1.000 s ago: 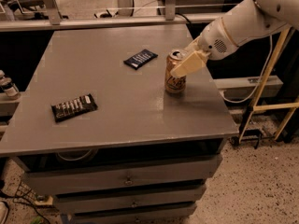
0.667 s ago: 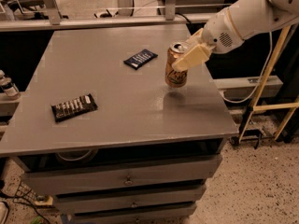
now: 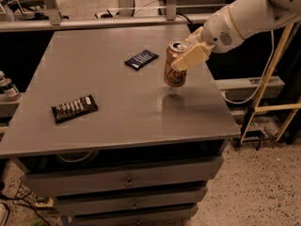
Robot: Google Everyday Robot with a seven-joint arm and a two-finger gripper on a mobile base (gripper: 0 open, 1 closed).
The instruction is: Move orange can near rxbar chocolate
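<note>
The orange can [image 3: 174,68] is a slim orange-gold can with a silver top. It hangs above the grey table [image 3: 122,112] near the right side, lifted clear of its shadow. My gripper [image 3: 185,56] is shut on the can's upper part, coming in from the right on a white arm. The rxbar chocolate [image 3: 74,108] is a flat black wrapper with white lettering. It lies at the table's front left, far from the can.
A dark navy-blue flat wrapper [image 3: 141,59] lies at the middle back of the table, left of the can. Drawers [image 3: 127,182] sit under the tabletop. A yellow frame [image 3: 268,79] stands to the right. A small bottle stands at the far left.
The gripper has lifted the orange can off the table; it now hangs above its shadow and has shifted slightly left.
</note>
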